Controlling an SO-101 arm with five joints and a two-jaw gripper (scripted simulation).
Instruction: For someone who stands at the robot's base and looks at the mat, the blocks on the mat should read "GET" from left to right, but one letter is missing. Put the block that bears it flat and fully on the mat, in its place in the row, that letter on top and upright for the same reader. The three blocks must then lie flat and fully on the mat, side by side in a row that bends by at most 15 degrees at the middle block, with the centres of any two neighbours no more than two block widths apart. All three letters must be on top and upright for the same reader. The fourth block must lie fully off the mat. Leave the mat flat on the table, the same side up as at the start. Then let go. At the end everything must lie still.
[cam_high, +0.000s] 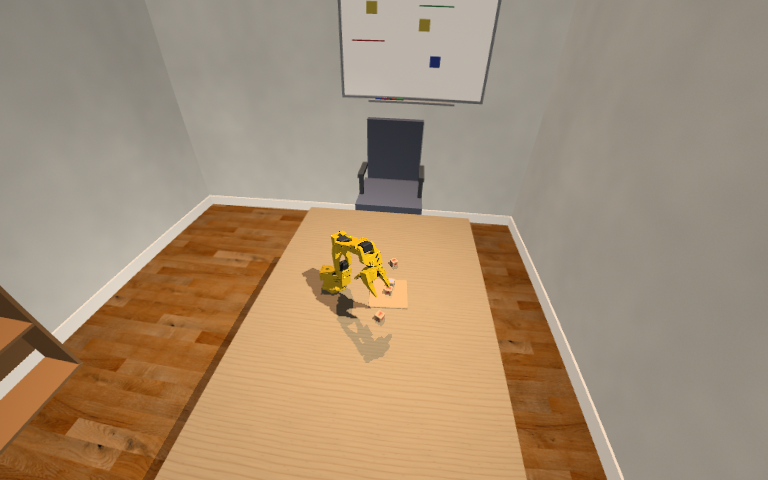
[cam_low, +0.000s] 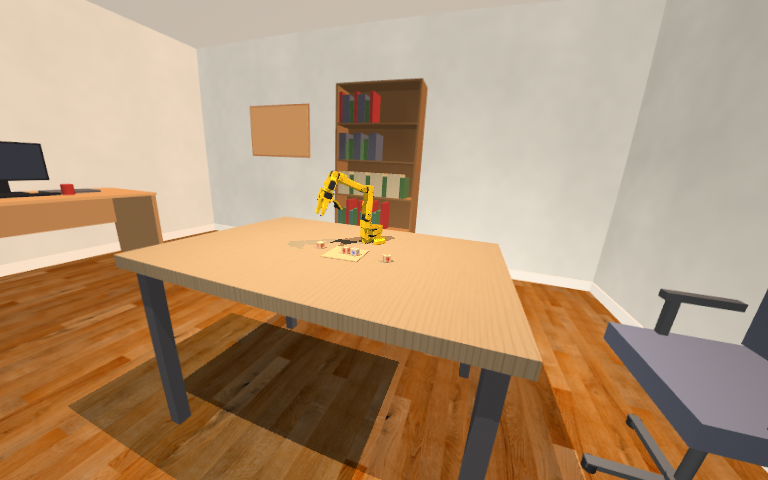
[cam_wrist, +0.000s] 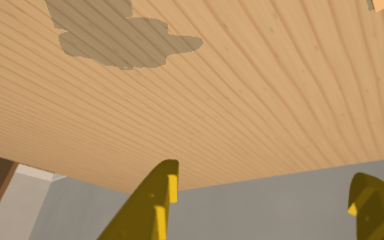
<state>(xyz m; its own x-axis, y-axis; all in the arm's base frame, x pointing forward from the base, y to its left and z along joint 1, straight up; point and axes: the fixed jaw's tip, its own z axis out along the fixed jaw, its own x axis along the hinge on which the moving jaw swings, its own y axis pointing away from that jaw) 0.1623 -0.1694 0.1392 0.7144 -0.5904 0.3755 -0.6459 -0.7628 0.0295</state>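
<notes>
The tan mat (cam_high: 389, 296) lies on the table in front of the yellow arm, and also shows in the exterior view (cam_low: 345, 253). Two small letter blocks (cam_low: 344, 249) (cam_low: 355, 250) sit side by side on it. One more block (cam_high: 378, 316) lies off the mat on the table, and it also shows in the exterior view (cam_low: 320, 244). Another block (cam_high: 393, 262) lies off the mat on the other side. The letters are too small to read. My gripper (cam_low: 323, 200) is raised well above the table, off to the side of the mat. In the wrist view its fingers stand apart with nothing between them.
The wrist view shows bare table boards, the arm's shadow (cam_wrist: 125, 37), the table's edge and the grey wall beyond. The arm's base (cam_high: 334, 280) stands beside the mat. A chair (cam_high: 391, 169) stands past the table's far end.
</notes>
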